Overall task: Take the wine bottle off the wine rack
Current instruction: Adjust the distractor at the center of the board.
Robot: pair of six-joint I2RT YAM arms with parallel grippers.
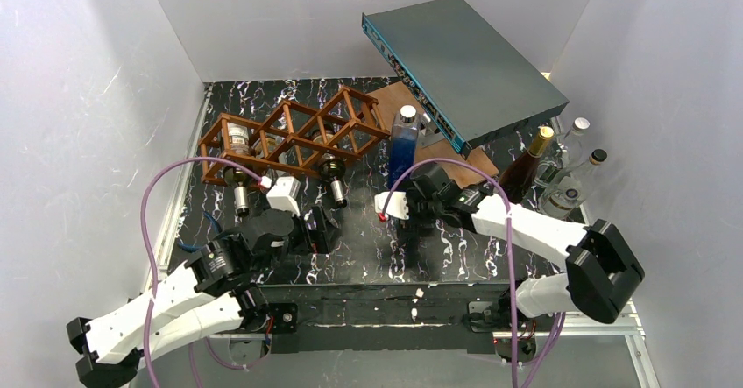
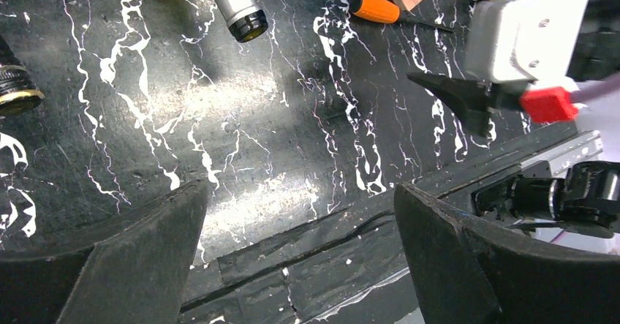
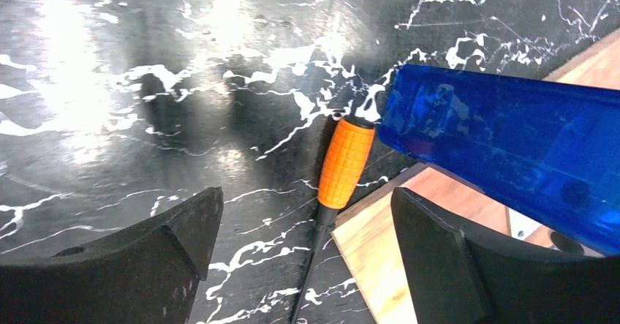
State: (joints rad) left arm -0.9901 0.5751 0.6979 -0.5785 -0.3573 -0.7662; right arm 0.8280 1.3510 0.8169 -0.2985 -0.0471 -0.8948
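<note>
The reddish-brown lattice wine rack (image 1: 293, 134) stands at the back left of the black marbled table. Two bottles lie in its lower cells, with their necks (image 1: 239, 195) (image 1: 336, 186) sticking out toward me. My left gripper (image 1: 314, 230) is open and empty, low over the table just in front of the rack. In the left wrist view (image 2: 300, 214) a silver bottle neck (image 2: 234, 6) shows beyond it. My right gripper (image 1: 410, 217) is open and empty. In the right wrist view (image 3: 307, 221) it hovers over an orange-handled screwdriver (image 3: 345, 162).
A blue bottle (image 1: 403, 147) stands beside a flat wooden board (image 1: 392, 108) right of the rack, and shows in the right wrist view (image 3: 504, 145). A grey box (image 1: 464, 55) leans over the board. An amber bottle (image 1: 526, 165) and clear bottles (image 1: 574, 165) stand at the right.
</note>
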